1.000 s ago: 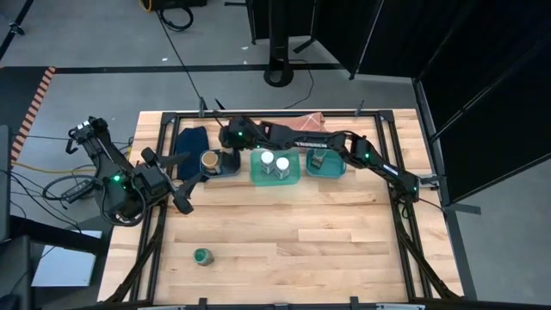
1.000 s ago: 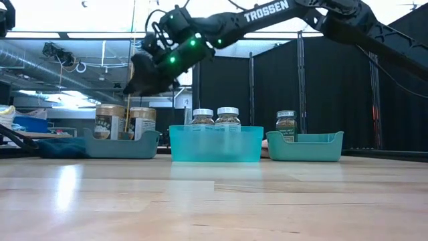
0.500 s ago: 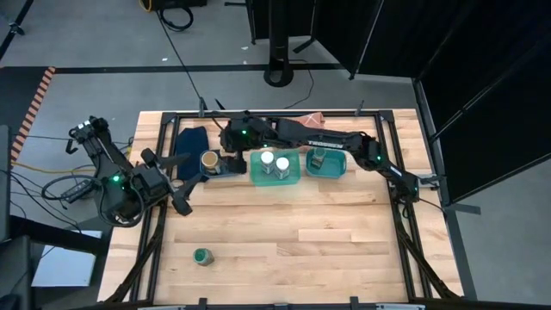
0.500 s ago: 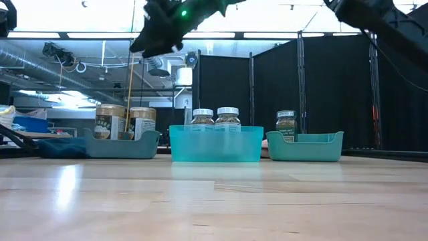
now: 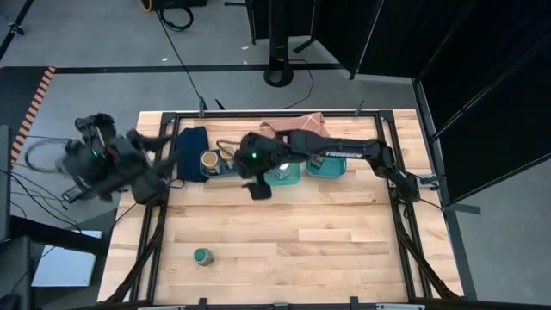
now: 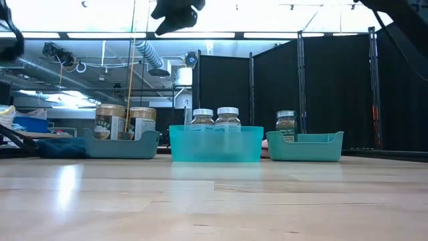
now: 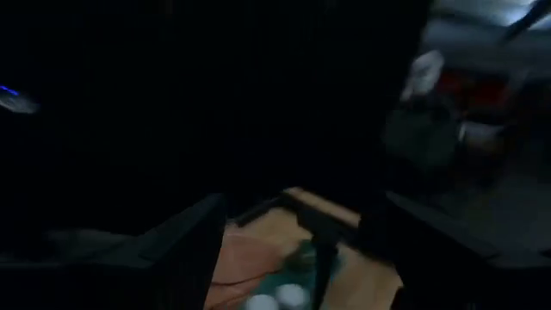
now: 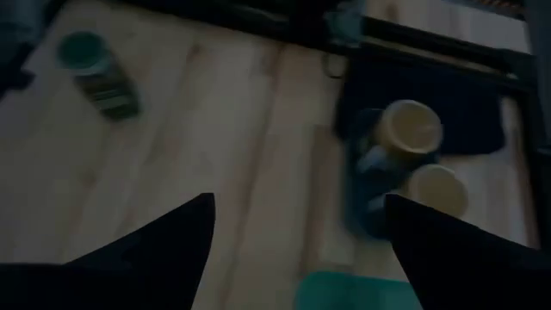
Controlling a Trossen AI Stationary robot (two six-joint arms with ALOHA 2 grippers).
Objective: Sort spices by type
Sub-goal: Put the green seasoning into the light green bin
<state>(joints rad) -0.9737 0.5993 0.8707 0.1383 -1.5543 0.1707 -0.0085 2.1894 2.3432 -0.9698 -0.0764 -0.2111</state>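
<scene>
Three teal trays stand in a row at the far side. The left tray (image 6: 120, 144) holds two tan-lidded jars (image 8: 411, 127), the middle tray (image 6: 215, 144) two white-lidded jars (image 6: 215, 117), and the right tray (image 6: 305, 146) one dark-lidded jar (image 6: 286, 125). A green-lidded jar (image 5: 202, 256) stands alone on its base near the table's front left, also seen as the green-lidded jar (image 8: 96, 73) in the right wrist view. My right gripper (image 5: 258, 188) hangs open and empty, high over bare wood in front of the left and middle trays. My left gripper (image 5: 155, 151) is open and empty at the table's left edge.
A dark blue cloth (image 5: 194, 138) lies left of the trays and a pinkish cloth (image 5: 301, 122) behind them. Black frame rails (image 5: 164, 215) run along the table's sides. The near half of the wooden table (image 5: 327, 250) carries only the green-lidded jar.
My right gripper has risen from above the left tray and come toward the near edge, passing out of the top of the low view. My left gripper has swung along the table's left edge toward the far edge. The jars have stayed put.
</scene>
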